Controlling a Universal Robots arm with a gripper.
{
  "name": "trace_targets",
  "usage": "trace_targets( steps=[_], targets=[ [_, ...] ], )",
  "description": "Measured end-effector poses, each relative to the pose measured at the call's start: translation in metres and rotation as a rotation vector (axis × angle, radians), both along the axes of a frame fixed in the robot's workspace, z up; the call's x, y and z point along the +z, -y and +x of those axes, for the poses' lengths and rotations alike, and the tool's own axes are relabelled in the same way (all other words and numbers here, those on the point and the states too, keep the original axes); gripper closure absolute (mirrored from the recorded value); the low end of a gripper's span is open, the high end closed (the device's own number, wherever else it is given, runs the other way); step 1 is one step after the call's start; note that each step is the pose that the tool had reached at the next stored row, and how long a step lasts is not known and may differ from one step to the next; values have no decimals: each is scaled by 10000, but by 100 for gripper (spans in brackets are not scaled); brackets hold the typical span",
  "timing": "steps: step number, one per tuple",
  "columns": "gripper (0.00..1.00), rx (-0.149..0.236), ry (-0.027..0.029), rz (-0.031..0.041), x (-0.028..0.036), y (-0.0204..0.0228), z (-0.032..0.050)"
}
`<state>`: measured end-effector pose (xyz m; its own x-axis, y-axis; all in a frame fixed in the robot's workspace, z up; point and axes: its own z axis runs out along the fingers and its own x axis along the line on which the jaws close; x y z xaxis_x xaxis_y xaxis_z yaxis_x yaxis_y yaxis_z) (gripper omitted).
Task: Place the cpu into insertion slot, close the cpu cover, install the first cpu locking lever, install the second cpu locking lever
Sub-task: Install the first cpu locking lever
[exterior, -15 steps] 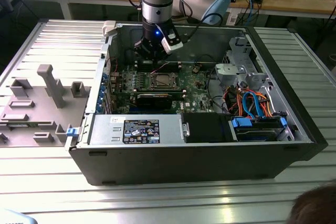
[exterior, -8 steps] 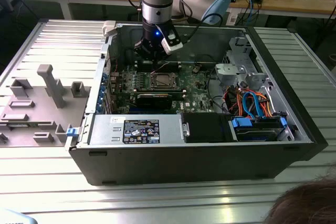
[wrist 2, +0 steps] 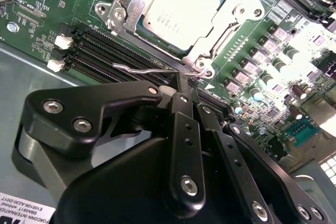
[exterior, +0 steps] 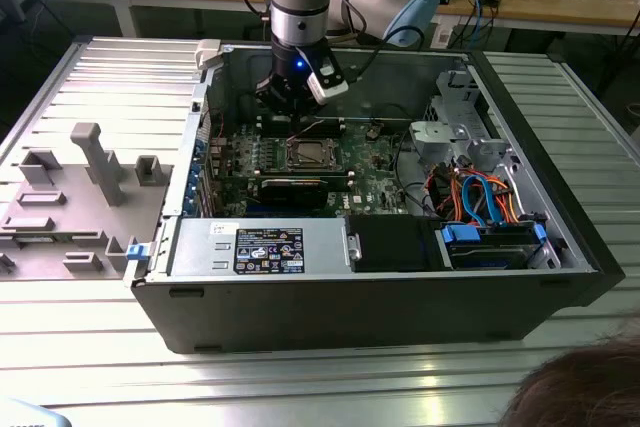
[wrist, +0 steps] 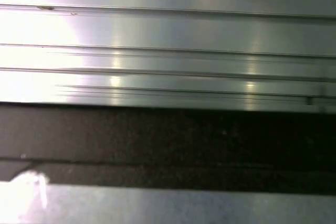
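Observation:
The cpu [wrist 2: 176,11], pale silvery-beige, lies in the insertion slot [wrist 2: 137,34] on the green motherboard. The silvery cpu cover [wrist 2: 223,27] is folded down around it, framing the chip. A thin wire locking lever [wrist 2: 139,68] runs along the socket's edge nearest the fingers, and its middle part sits right at the fingertips. My gripper [wrist 2: 181,77] is shut, its black fingers pressed together with the tips against that lever. In the exterior view the gripper [exterior: 292,115] hangs inside the open computer case, just behind the socket with the cpu [exterior: 306,154].
Long black card slots [wrist 2: 100,51] lie beside the socket. The case [exterior: 400,297] holds a power supply [exterior: 260,247] in front and a drive bay with blue and orange cables [exterior: 485,217] at the exterior view's right. A grey fixture [exterior: 90,177] stands left. Hair [exterior: 580,392] shows bottom right.

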<state>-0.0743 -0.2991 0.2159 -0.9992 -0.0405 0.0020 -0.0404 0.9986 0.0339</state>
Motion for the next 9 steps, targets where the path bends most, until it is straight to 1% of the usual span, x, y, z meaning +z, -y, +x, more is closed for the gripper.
trace_targets(
  steps=[9],
  targets=[
    [89,0,1,0,-22,-9,1]
  ],
)
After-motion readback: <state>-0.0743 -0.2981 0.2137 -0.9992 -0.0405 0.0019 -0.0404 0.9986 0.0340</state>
